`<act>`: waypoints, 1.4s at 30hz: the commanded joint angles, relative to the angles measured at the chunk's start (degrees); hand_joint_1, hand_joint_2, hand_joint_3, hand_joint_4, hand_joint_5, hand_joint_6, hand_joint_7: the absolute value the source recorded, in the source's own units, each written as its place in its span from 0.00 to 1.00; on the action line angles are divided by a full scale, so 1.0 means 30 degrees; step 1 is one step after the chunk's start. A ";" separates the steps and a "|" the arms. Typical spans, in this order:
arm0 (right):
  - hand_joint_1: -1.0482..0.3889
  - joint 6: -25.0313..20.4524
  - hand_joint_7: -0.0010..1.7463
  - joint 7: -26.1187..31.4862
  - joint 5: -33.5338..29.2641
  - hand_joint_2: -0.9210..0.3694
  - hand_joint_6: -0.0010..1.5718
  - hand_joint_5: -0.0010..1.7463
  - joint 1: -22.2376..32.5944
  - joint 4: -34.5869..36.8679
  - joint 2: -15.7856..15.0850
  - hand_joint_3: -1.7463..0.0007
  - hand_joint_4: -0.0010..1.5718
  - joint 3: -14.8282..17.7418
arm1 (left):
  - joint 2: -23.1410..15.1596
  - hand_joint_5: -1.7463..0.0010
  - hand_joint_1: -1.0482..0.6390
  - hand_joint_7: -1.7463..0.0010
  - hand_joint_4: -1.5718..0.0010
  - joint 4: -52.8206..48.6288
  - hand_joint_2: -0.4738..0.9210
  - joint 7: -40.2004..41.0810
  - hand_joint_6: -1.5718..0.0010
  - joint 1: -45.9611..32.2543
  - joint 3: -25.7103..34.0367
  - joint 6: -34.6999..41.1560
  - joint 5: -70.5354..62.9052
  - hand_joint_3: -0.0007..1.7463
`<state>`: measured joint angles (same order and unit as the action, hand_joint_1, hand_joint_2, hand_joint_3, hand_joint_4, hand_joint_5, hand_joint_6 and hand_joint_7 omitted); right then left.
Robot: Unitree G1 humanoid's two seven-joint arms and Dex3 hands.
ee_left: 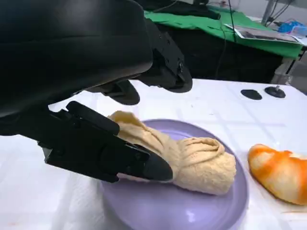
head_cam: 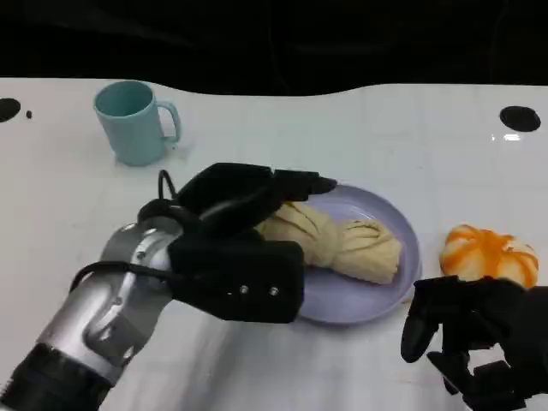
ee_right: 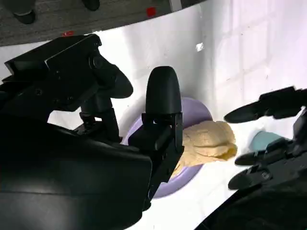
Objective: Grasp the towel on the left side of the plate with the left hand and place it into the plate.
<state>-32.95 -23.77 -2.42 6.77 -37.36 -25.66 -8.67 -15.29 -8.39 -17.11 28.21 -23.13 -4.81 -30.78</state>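
Note:
The beige towel (head_cam: 347, 241), twisted into a roll, lies across the lavender plate (head_cam: 364, 306) at the middle of the table. My left hand (head_cam: 240, 248) hangs over the plate's left rim, its fingers spread above the towel's left end. In the left wrist view the thumb (ee_left: 144, 165) hangs above the towel (ee_left: 201, 163), clear of the plate, while the other fingers (ee_left: 165, 67) stand well above the cloth, so nothing is gripped. My right hand (head_cam: 467, 338) rests at the front right, off the plate, fingers apart and holding nothing.
A teal mug (head_cam: 133, 120) stands at the back left. An orange-and-white soft object (head_cam: 490, 253) lies just right of the plate, close to my right hand. Black round marks (head_cam: 520, 118) sit at the table's far edges.

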 commanded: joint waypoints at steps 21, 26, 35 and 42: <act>0.74 -0.0124 0.83 -0.0059 0.0066 0.26 0.43 0.98 -0.0261 -0.0012 -0.0189 0.39 0.45 -0.0016 | 0.1581 0.07 0.54 0.22 0.44 1.4961 0.64 -0.0630 0.45 -1.0547 0.8675 1.3117 1.5894 0.79; 0.75 -0.0169 0.82 -0.0083 0.0278 0.25 0.44 0.97 -0.0284 0.0088 -0.0105 0.40 0.45 0.0157 | 0.1826 0.00 0.54 0.06 0.47 1.7208 0.68 0.0535 0.53 -1.1354 1.0039 1.7972 1.9265 0.77; 0.75 -0.0124 0.82 -0.0184 0.0278 0.25 0.43 0.97 -0.0121 0.0105 -0.0365 0.40 0.44 0.0489 | 0.1110 0.00 0.57 0.00 0.44 1.5975 0.66 0.0715 0.52 -1.1347 0.9777 1.8681 2.0139 0.83; 0.76 0.0294 0.82 -0.0287 0.0378 0.25 0.44 0.96 0.0018 0.0321 -0.0402 0.40 0.45 0.0752 | 0.0605 0.00 0.57 0.00 0.45 1.4649 0.65 0.0446 0.52 -1.1268 0.9167 1.7663 1.9926 0.83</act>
<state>-32.82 -24.32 -1.59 6.47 -36.81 -26.05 -7.38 -12.24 36.74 -15.11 -5.62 4.58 49.36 29.53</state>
